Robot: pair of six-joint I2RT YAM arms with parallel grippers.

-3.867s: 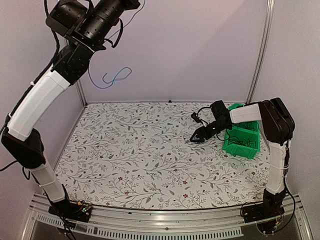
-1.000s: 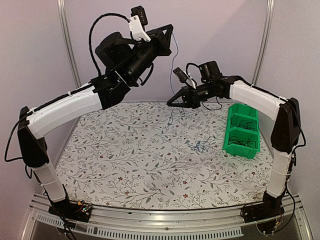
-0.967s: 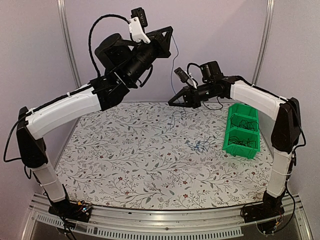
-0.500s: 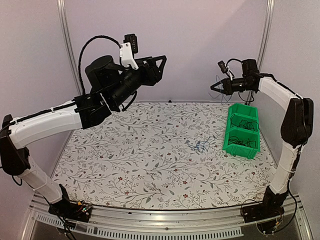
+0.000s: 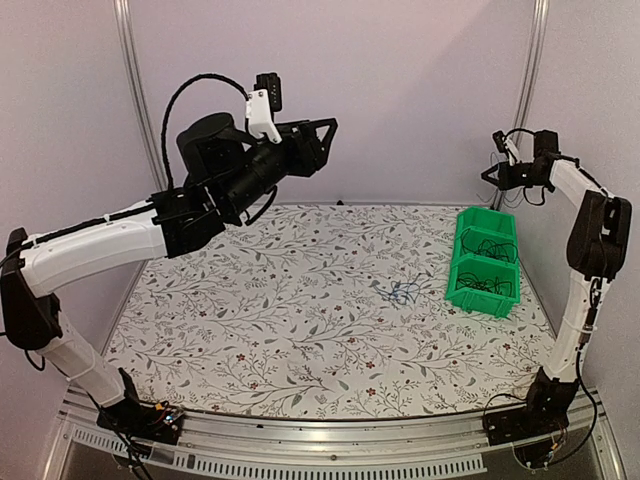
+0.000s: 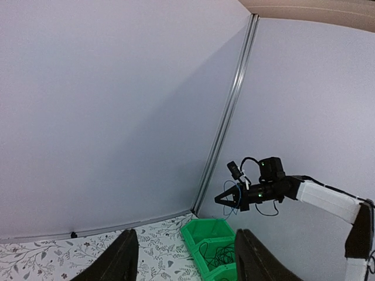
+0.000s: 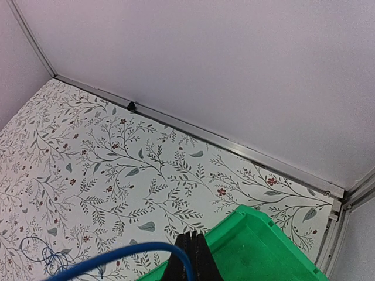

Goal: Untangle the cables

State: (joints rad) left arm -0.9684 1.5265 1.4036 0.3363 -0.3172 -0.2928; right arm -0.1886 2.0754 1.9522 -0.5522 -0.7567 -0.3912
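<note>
My right gripper (image 5: 487, 175) is raised high at the far right, above the green bins, and is shut on a bright blue cable (image 7: 117, 257) that curves out left from its fingertips (image 7: 191, 239). In the left wrist view the same blue cable (image 6: 239, 193) loops round the right gripper (image 6: 218, 199) and hangs toward the bins. A small blue tangle of cable (image 5: 403, 293) lies on the floral table, left of the bins. My left gripper (image 5: 325, 145) is held high over the table's left-centre, open and holding nothing, pointing toward the right arm; its fingers (image 6: 123, 263) frame the bottom of its view.
Three joined green bins (image 5: 462, 258) stand at the right of the table with black cables (image 5: 487, 245) coiled inside. The back wall and an upright metal post (image 5: 525, 90) lie close behind the right gripper. The floral table (image 5: 250, 320) spreads below both arms.
The left gripper has opened and let go of the blue cable. The right gripper, now shut on that cable, has swung from the table's middle to the far right, above the bins.
</note>
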